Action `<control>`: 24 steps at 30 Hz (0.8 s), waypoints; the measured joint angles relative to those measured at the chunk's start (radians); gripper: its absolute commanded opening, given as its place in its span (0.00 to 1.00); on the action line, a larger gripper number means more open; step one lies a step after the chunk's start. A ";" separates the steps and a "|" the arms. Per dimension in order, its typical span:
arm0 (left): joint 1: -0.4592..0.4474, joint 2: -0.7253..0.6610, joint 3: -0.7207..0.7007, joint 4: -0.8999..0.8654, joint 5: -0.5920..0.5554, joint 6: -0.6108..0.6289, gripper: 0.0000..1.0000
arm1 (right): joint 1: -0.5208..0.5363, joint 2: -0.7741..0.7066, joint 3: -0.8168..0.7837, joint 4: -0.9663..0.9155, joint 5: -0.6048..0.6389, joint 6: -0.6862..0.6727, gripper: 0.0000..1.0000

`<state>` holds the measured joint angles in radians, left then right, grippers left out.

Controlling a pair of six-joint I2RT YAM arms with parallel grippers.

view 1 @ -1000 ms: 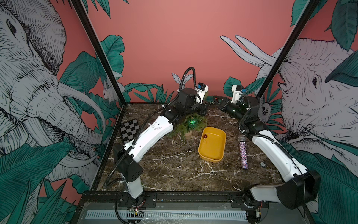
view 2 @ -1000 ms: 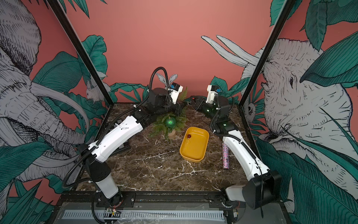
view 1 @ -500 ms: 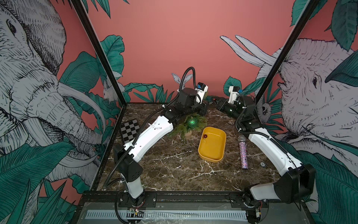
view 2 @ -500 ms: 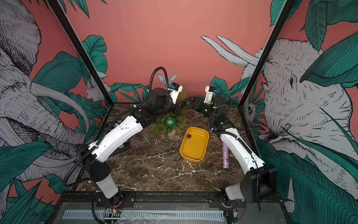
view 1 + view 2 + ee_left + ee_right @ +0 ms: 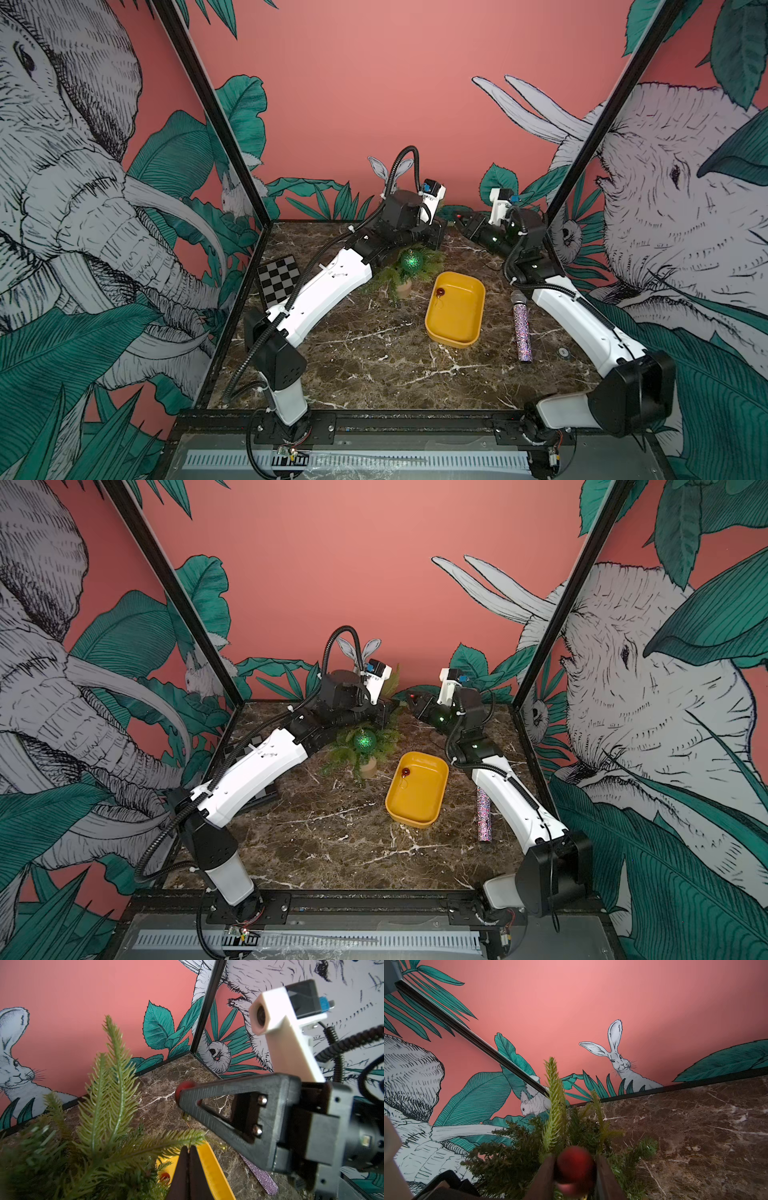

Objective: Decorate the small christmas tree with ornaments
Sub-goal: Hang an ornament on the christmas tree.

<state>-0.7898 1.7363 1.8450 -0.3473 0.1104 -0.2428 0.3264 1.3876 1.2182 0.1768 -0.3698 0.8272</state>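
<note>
While the left fingers (image 5: 179,1176) sit pressed together at a branch tip of the tree (image 5: 112,1084), the right fingers (image 5: 545,1180) clamp a red ball (image 5: 576,1165) just beside it; next, I'd say, its loop must slip over that tip.

A yellow tray (image 5: 462,318) sits mid-table (image 5: 374,368), a glittery stick (image 5: 521,328) at its three o'clock and a checkerboard card (image 5: 279,279) at nine.

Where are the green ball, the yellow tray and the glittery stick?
green ball (image 5: 411,260), in a top view, middle of the ball.
yellow tray (image 5: 459,318), in a top view, bare floor of the tray.
glittery stick (image 5: 521,328), in a top view, middle of its shaft.
</note>
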 measured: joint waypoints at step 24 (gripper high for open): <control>0.001 -0.003 -0.007 0.002 -0.018 -0.003 0.20 | -0.020 -0.026 -0.109 0.126 0.003 0.087 0.32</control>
<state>-0.7891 1.7336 1.8381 -0.3450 0.0925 -0.2459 0.3061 1.3621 1.1091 0.3023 -0.3668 0.9146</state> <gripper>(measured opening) 0.199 0.316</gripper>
